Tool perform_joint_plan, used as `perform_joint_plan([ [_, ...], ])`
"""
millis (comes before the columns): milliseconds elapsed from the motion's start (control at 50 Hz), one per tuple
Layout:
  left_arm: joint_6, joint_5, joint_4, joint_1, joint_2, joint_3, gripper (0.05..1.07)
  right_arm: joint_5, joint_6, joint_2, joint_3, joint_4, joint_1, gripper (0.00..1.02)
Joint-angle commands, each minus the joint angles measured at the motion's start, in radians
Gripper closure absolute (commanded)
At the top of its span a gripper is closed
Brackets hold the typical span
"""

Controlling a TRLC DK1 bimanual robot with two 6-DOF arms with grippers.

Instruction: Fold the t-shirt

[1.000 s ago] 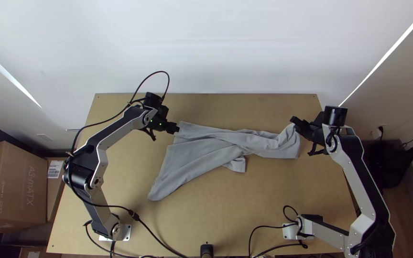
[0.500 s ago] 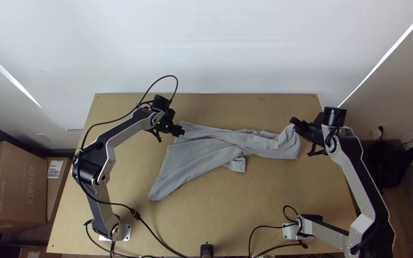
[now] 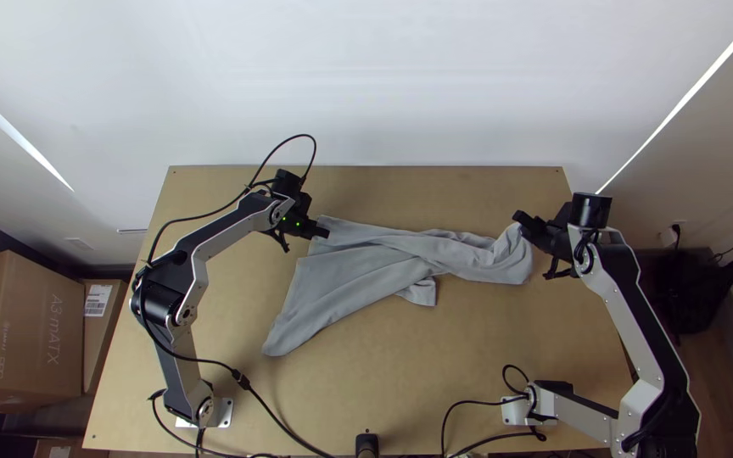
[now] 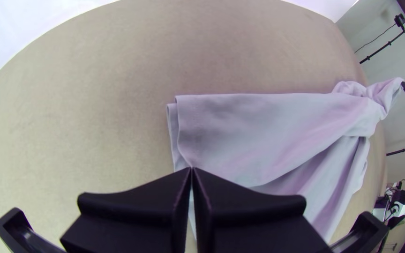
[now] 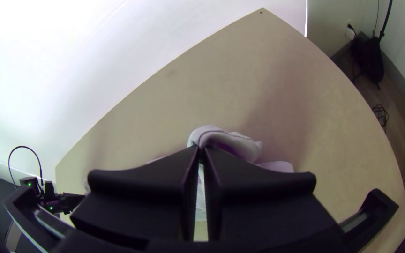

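Note:
The grey t-shirt (image 3: 383, 261) lies bunched lengthwise across the table, flaring out at its left part. My left gripper (image 3: 325, 231) is over the shirt's upper left corner. In the left wrist view, the left gripper (image 4: 192, 170) has its fingers together above layered cloth edges of the t-shirt (image 4: 254, 126); some cloth can be made out between them. At the shirt's right end, my right gripper (image 3: 518, 217) pinches a raised bit. From its wrist, the right gripper (image 5: 201, 149) is shut on the bunched t-shirt (image 5: 233, 144), partly hidden behind the fingers.
Bare wood of the table (image 3: 366, 365) stretches in front of the shirt, and a strip lies behind it. A white wall (image 3: 366, 85) rises beyond the back edge. Black cables (image 3: 277, 416) run along the near side. Cardboard boxes (image 3: 27, 331) stand off the table's left side.
The left gripper has moved right and slightly nearer, from beside the shirt's corner to over it. The right gripper has come very slightly down, the cloth end with it.

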Motion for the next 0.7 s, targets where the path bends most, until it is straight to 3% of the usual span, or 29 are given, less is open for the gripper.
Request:
perform_joint_plan([
  [0, -0.036, -0.007, 0.006, 0.02, -0.035, 0.009, 1.04, 0.01, 0.016, -0.01, -0.04, 0.015, -0.003, 1.0],
  [480, -0.076, -0.011, -0.021, 0.22, -0.21, 0.043, 1.04, 0.012, -0.04, -0.021, -0.034, 0.029, -0.047, 1.0],
  [680, -0.073, -0.011, 0.019, 0.296, -0.332, 0.04, 1.04, 0.015, -0.053, 0.009, 0.107, 0.026, -0.018, 1.0],
])
